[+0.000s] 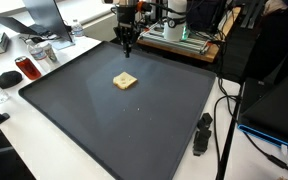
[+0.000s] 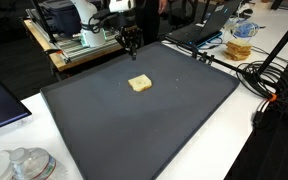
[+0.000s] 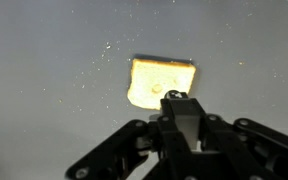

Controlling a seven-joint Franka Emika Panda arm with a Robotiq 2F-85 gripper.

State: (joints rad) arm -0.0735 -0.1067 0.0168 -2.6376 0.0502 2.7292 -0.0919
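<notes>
The claw point(image 1: 127, 47) hangs at the far side of a large dark mat point(image 1: 104, 125) that covers most of the white desk point(image 1: 29, 140). Its fingers are partly closed with something between them. In both exterior views it points straight down, well above the mat near its back edge. From these angles it looks to be well clear of the surface rather than resting on it, though that is hard to judge. A small pale-yellow slice of bread point(image 1: 125, 81) lies flat on the mat, roughly in the middle and apart from the claw on the near side. Seen in an exterior view from the opposite side, the claw point(image 2: 132, 45) again stands beyond the slice of bread point(image 2: 139, 84), with bare mat point(image 2: 134, 130) between them. In the wrist view the partly closed claw point(image 3: 174, 97) overlaps the lower edge of the slice of bread point(image 3: 159, 82), whose crust is slightly darker along its rim. A small black device point(image 1: 201, 133) lies on the mat's edge, well away from the bread, and an open laptop point(image 2: 209, 25) sits beyond a corner of the mat.
</notes>
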